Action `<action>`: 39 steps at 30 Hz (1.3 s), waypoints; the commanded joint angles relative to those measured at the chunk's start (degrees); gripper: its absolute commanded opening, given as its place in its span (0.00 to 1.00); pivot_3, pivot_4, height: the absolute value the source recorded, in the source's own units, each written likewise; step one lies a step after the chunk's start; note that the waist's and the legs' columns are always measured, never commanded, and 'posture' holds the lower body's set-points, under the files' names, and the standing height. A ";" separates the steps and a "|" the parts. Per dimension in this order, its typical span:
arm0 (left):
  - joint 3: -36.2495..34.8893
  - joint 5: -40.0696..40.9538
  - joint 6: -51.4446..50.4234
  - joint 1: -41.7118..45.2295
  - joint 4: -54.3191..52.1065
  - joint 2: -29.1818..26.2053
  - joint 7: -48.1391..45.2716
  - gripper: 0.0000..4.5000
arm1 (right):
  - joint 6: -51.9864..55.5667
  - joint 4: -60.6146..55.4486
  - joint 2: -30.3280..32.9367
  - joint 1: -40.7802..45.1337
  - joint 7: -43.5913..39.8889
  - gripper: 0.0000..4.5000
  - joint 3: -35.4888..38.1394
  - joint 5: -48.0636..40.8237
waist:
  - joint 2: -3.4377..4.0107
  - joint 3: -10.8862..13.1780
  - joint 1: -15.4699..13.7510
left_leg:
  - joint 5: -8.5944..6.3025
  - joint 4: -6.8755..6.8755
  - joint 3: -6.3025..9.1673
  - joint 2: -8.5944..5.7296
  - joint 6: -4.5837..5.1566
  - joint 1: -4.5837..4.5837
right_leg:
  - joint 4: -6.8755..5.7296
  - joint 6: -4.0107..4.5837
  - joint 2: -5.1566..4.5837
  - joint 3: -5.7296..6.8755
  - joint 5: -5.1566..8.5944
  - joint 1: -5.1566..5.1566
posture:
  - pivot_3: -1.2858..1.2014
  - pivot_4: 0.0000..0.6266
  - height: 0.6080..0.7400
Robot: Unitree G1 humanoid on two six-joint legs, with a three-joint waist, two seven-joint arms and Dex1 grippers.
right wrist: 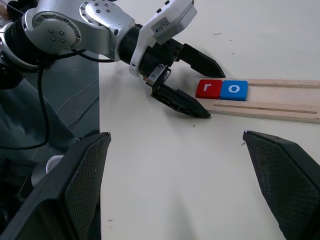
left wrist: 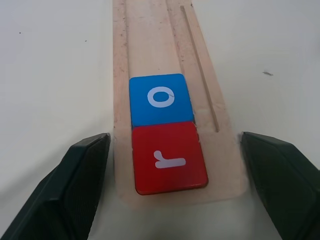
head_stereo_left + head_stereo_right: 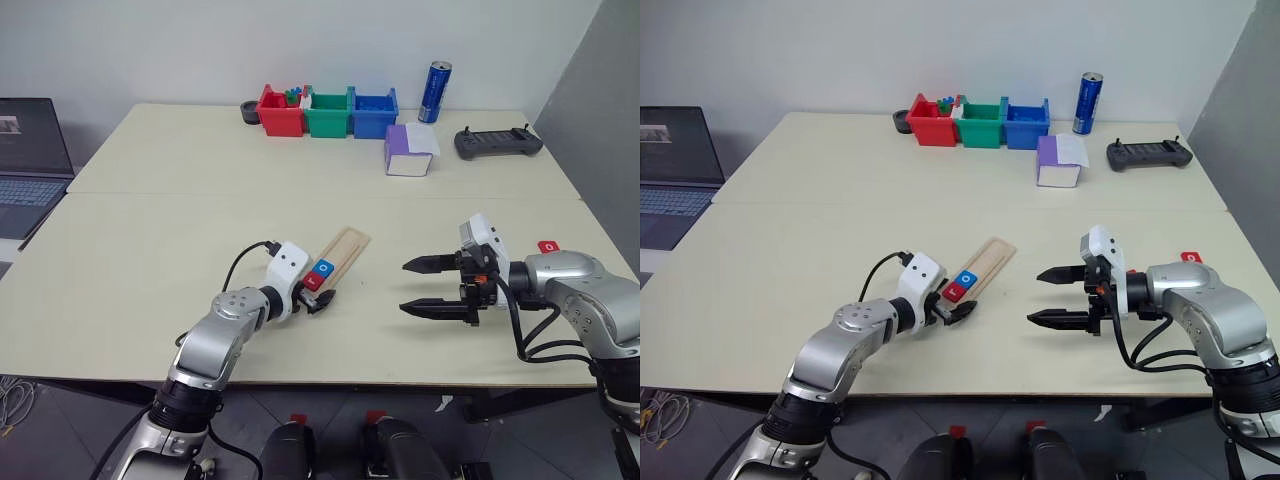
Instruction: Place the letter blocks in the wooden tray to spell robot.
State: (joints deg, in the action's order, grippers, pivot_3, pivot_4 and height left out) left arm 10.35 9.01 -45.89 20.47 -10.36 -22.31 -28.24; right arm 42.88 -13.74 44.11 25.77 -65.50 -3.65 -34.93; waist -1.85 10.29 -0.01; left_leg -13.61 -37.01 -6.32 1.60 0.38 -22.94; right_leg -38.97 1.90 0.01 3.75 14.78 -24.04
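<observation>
**Two tiles seated in the tray as the left gripper straddles its near end**

The wooden tray is lying at a slant on the pale table, with a red tile marked r sitting at its near end and a blue tile marked o touching it just beyond, both flat in the groove. The left gripper is hanging at that end with its two black fingers spread, one on each side of the tray, gripping nothing and clear of the red tile. The right gripper is hovering above the table to the right of the tray, pointing toward it, its fingers wide apart and empty. Another red tile is lying on the table behind the right arm. At the far edge, red, green and blue bins are standing in a row, with a blue can, a purple-and-white box and a black controller near them. A laptop is sitting off to the left.
</observation>
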 commanded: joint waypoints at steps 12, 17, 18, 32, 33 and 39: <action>3.47 -1.44 6.97 4.58 5.79 -6.76 -11.54 0.75 | -2.11 -0.01 1.17 -1.17 3.05 1.00 3.10 2.26 | 0.00 0.00 -0.07 | 0.00 0.01 0.01 0.00 0.00 0.00 | 0.01 0.00 0.00 0.01 0.00 0.00 | 0.52 0.24 1.00; 7.96 -2.48 26.41 11.47 18.20 -10.90 -27.67 0.75 | -1.90 -1.10 4.98 -5.01 2.69 1.00 6.52 1.78 | 0.01 -0.01 -0.36 | 0.00 0.01 -0.03 -0.03 0.00 -0.02 | 0.04 0.01 -0.01 -0.01 0.00 -0.01 | 0.52 0.24 1.00; 8.43 -2.46 28.84 12.55 20.53 -10.71 -30.18 0.75 | -1.83 -1.76 5.64 -6.11 2.62 1.00 6.84 1.72 | 0.00 -0.01 -0.42 | 0.00 0.02 -0.04 -0.04 0.00 -0.03 | 0.07 0.01 -0.03 -0.01 0.00 0.00 | 0.52 0.24 1.00; 9.74 -3.92 46.39 24.43 42.52 -2.41 -47.88 0.75 | -2.67 -7.32 14.14 -24.60 4.11 1.00 16.36 3.37 | -0.05 0.03 -0.22 | -0.01 -0.02 -0.01 -0.03 0.01 -0.10 | 0.09 0.01 0.00 0.04 0.01 -0.04 | 0.52 0.24 1.00; 9.83 -4.48 46.88 25.06 43.62 -2.02 -48.27 0.75 | -2.79 -7.45 13.90 -25.27 4.50 1.00 17.05 3.35 | -0.06 0.03 -0.12 | -0.01 -0.02 0.00 -0.03 0.01 -0.10 | 0.09 0.00 0.01 0.04 0.01 -0.04 | 0.52 0.24 1.00; 10.03 -7.18 49.01 27.74 48.75 1.22 -47.87 0.75 | -2.51 -9.57 12.71 -27.90 6.56 1.00 19.52 2.41 | -0.07 0.03 -0.04 | -0.01 -0.03 0.03 -0.06 0.02 -0.10 | 0.07 -0.01 0.02 0.06 0.00 -0.03 | 0.52 0.24 1.00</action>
State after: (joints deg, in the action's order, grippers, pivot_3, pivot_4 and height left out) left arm 20.06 2.42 1.85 47.39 38.49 -21.35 -75.85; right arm 40.77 -21.15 57.14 -1.84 -59.47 13.82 -31.65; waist -1.92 10.33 -0.05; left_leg -13.62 -37.02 -6.29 1.55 0.40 -23.05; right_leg -38.88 1.89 0.03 3.80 14.78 -24.07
